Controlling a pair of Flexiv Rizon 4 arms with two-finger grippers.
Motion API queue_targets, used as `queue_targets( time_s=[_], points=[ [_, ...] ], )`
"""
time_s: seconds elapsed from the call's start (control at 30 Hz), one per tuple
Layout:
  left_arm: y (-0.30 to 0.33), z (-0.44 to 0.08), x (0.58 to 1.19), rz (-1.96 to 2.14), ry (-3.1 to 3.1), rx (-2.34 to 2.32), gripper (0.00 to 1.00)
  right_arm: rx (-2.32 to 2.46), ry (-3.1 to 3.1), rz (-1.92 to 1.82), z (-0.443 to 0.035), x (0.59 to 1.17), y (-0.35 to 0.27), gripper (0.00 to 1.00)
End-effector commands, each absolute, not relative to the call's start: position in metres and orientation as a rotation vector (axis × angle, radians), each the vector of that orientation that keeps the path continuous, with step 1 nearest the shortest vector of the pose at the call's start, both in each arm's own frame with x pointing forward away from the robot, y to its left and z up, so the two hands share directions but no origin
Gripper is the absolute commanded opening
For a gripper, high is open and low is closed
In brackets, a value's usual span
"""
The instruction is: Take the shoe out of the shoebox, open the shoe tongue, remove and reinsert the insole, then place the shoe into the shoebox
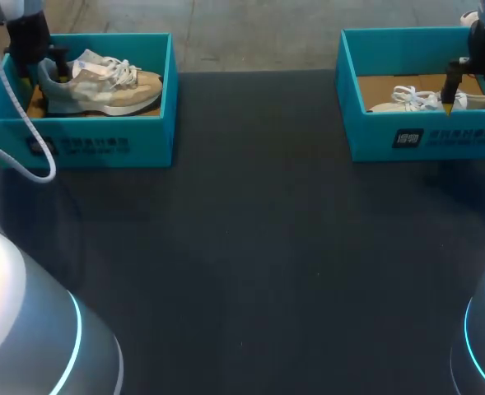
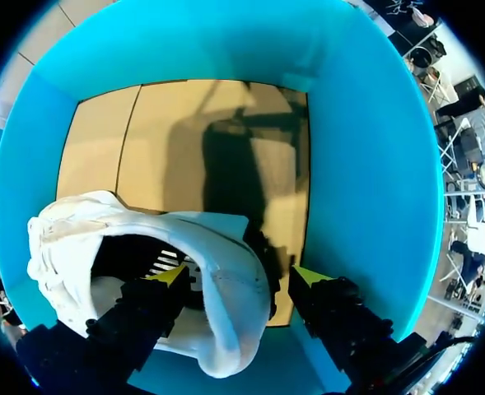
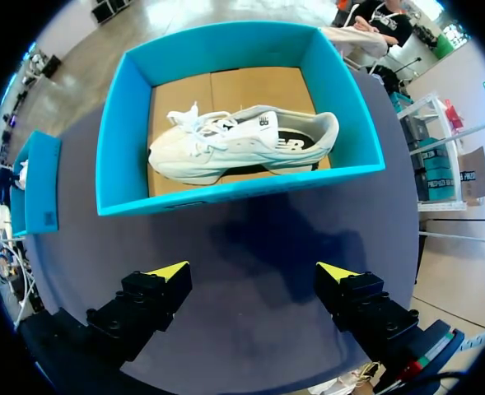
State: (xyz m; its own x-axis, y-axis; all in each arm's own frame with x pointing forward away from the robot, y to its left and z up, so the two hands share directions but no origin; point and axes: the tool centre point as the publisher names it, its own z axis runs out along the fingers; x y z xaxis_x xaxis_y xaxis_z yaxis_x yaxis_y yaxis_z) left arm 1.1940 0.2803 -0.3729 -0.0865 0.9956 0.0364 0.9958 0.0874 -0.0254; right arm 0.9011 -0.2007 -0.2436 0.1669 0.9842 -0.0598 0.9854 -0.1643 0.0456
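Two-arm station at the take-out step. A dark table [image 1: 250,247] carries two open teal shoeboxes, well apart. The left box [image 1: 102,144] sits at the far left and the right box [image 1: 374,136] at the far right, so each arm has a box on its own side.

Each box holds one shoe lying on its cardboard floor. The tan shoe [image 1: 102,86] lies in the left box with its heel toward the left arm, probably because the stiff heel rim is the easiest part to grip. The white shoe [image 3: 242,144] sits on its sole in the right box, untouched.

The left gripper [image 2: 238,276] reaches down into the left box at the tan shoe's heel. Its fingers are parted and straddle the heel wall. The inner finger [image 2: 156,296] is inside the shoe's mouth, apparently against the lining. The outer finger [image 2: 333,304] is just beside the heel's outside, with a sliver of gap showing, so the pinch is judged not yet made. It would have to close on the heel wall before it could lift the shoe.

The right gripper [image 3: 254,271] hangs over bare table just in front of the right box. Its fingers are spread wide, holding and touching nothing.
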Motion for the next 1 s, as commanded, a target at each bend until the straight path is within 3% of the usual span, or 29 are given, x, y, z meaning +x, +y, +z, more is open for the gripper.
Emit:
queue_targets(
  time_s=[0.03,0.27,0.7,0.77,0.83,0.97,1.0],
  points=[
    [0.284,-0.375,1.203,0.015,-2.275,-2.089,0.78,2.342,1.980,-0.022,-0.244,0.900,-0.201,1.00],
    [0.287,-0.378,1.202,0.016,-2.272,-2.090,0.80,2.342,1.980,-0.022,-0.244,0.900,-0.201,1.00],
    [0.283,-0.390,1.199,0.008,-2.240,-2.093,0.71,2.342,1.980,-0.022,-0.244,0.900,-0.201,1.00],
    [0.283,-0.392,1.199,0.009,-2.237,-2.090,0.65,2.342,1.980,-0.022,-0.244,0.900,-0.201,1.00],
    [0.284,-0.392,1.199,0.010,-2.235,-2.089,0.50,2.342,1.980,-0.022,-0.244,0.900,-0.201,1.00],
    [0.284,-0.391,1.196,0.015,-2.232,-2.092,0.38,2.342,1.980,-0.022,-0.244,0.900,-0.201,1.00],
    [0.284,-0.390,1.196,0.016,-2.231,-2.095,0.29,2.342,1.980,-0.022,-0.244,0.900,-0.201,1.00]
  ],
)
